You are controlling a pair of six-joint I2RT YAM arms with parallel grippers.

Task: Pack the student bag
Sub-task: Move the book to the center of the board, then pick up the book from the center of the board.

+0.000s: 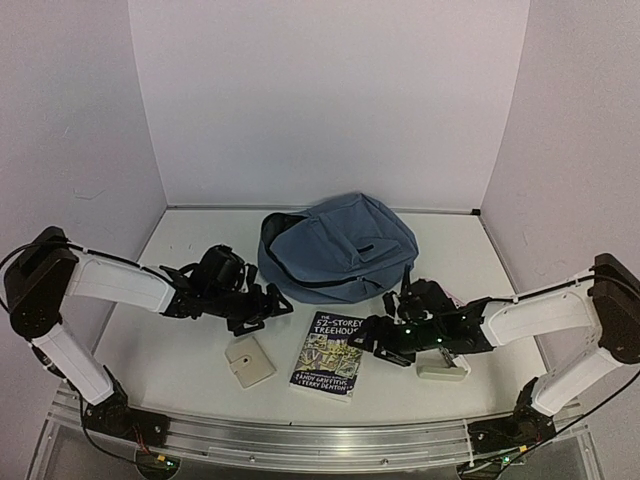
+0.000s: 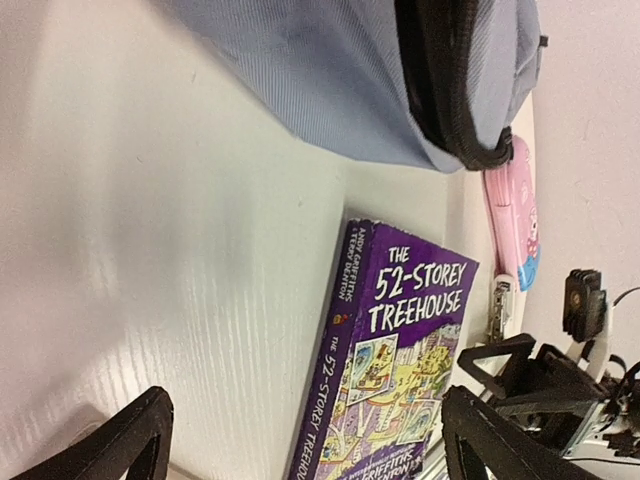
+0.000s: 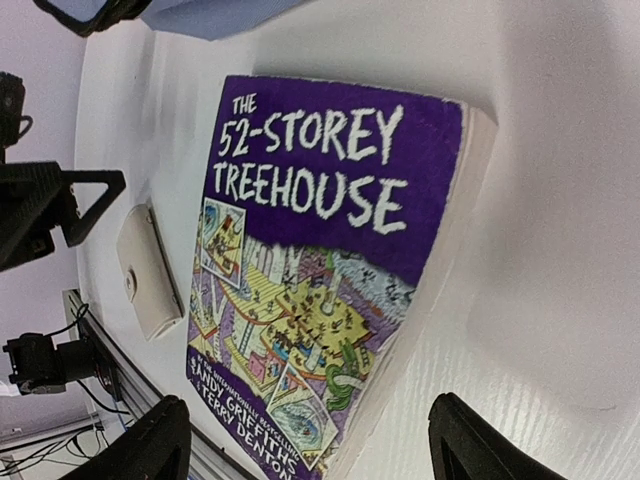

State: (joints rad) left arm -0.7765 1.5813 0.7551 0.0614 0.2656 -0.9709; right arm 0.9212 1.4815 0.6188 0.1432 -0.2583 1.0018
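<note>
Two tools (image 1: 268, 308) (image 1: 368, 340), one bag (image 1: 335, 245), perhaps two cases (image 1: 248, 362) (image 1: 440, 368)

Student bag (image 1: 335, 250): soft slate-blue fabric backpack with black trim and zips, lying slumped on its back at the rear centre of the table (image 1: 185, 350), front pocket uppermost, black-edged main opening gaping toward the left.

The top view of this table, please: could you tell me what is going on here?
Two robot arms are packing the student bag, which lies at the back of the table. Neither holds anything: the left gripper and right gripper are both open, poised near a purple paperback lying flat in front of the bag. A cream pouch and another cream item also lie outside the bag.
</note>
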